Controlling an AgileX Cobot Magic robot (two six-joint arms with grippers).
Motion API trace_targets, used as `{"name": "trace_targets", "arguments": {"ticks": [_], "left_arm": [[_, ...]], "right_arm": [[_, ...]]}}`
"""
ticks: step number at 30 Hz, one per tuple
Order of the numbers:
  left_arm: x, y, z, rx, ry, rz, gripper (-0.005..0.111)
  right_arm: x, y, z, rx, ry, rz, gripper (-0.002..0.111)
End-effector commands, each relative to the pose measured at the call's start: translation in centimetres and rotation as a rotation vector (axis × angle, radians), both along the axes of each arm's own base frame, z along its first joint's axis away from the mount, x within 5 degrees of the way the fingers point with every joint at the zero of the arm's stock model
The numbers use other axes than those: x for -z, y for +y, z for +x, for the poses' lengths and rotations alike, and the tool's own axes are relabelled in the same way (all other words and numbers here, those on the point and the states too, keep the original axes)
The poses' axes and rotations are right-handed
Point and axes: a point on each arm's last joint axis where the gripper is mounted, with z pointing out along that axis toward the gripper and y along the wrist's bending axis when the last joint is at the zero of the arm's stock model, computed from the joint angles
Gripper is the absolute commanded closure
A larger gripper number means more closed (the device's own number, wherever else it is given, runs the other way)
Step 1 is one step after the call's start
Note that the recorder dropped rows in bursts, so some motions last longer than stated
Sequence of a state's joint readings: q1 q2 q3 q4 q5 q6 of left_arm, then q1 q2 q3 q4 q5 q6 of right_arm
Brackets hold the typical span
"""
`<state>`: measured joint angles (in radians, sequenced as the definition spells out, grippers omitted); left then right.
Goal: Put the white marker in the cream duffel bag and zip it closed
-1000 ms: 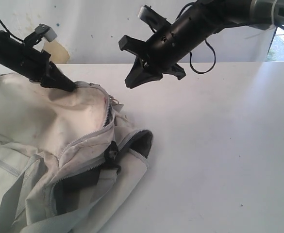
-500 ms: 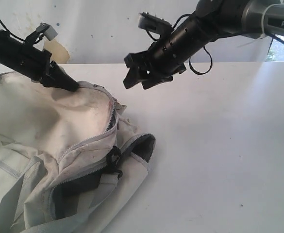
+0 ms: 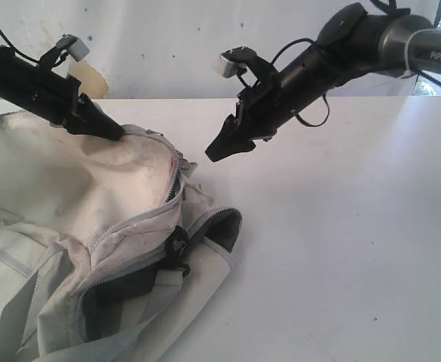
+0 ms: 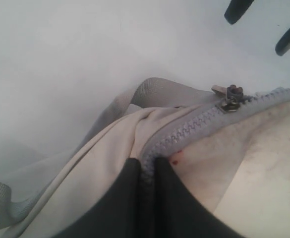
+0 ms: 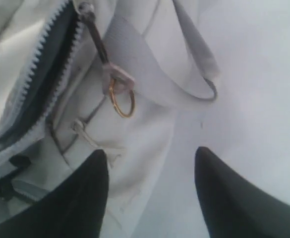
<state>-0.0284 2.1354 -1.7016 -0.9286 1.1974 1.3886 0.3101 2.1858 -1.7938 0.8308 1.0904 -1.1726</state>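
Observation:
The cream duffel bag (image 3: 69, 196) lies slumped on the left of the white table, smudged, with grey zippers. My left gripper (image 3: 114, 134) is shut on the bag's top zipper seam (image 4: 184, 134); its black fingers pinch the grey teeth between them (image 4: 147, 166). The zipper pull (image 4: 229, 94) sits a short way along that seam. My right gripper (image 3: 214, 151) hangs open just off the bag's far right end. Between its tips (image 5: 150, 156) I see only fabric and table. A metal pull with a gold ring (image 5: 120, 94) lies just beyond them. The white marker is out of view.
A zipped side pocket gapes open at the bag's front (image 3: 130, 279), beside a black buckle (image 3: 176, 245) and grey webbing straps (image 5: 149, 74). The white table (image 3: 341, 241) stretches to the right of the bag. A white wall stands behind.
My right gripper has turned and dropped lower, closer to the bag's end. The left gripper stays clamped on the zipper seam.

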Motion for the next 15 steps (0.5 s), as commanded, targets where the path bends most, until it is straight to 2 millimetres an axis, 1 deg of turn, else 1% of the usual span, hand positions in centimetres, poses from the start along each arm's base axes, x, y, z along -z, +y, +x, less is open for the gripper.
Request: {"name": "trace_targets", "arguments": {"ticks": [1, 5, 9, 11, 15], "left_arm": [[-0.5, -0.5, -0.3, 0.011, 0.012, -0.04, 0.107], [-0.5, -0.5, -0.3, 0.011, 0.012, -0.04, 0.107], [-0.5, -0.5, -0.3, 0.013, 0.011, -0.04, 0.107], [-0.5, -0.5, -0.3, 0.014, 0.009, -0.039, 0.107], [-0.5, -0.5, -0.3, 0.014, 0.009, -0.039, 0.107]], "right_arm": [[0.7, 1.2, 0.4, -0.086, -0.072, 0.179, 0.059], [1.9, 1.8, 0.9, -0.121, -0.132, 0.243, 0.059], [2.9, 1.9, 1.1, -0.11, -0.1, 0.26, 0.059], [3.1, 2.1, 1.0, -0.113, -0.096, 0.264, 0.059], [3.8, 2.9, 0.7, -0.16, -0.115, 0.26, 0.059]]}}
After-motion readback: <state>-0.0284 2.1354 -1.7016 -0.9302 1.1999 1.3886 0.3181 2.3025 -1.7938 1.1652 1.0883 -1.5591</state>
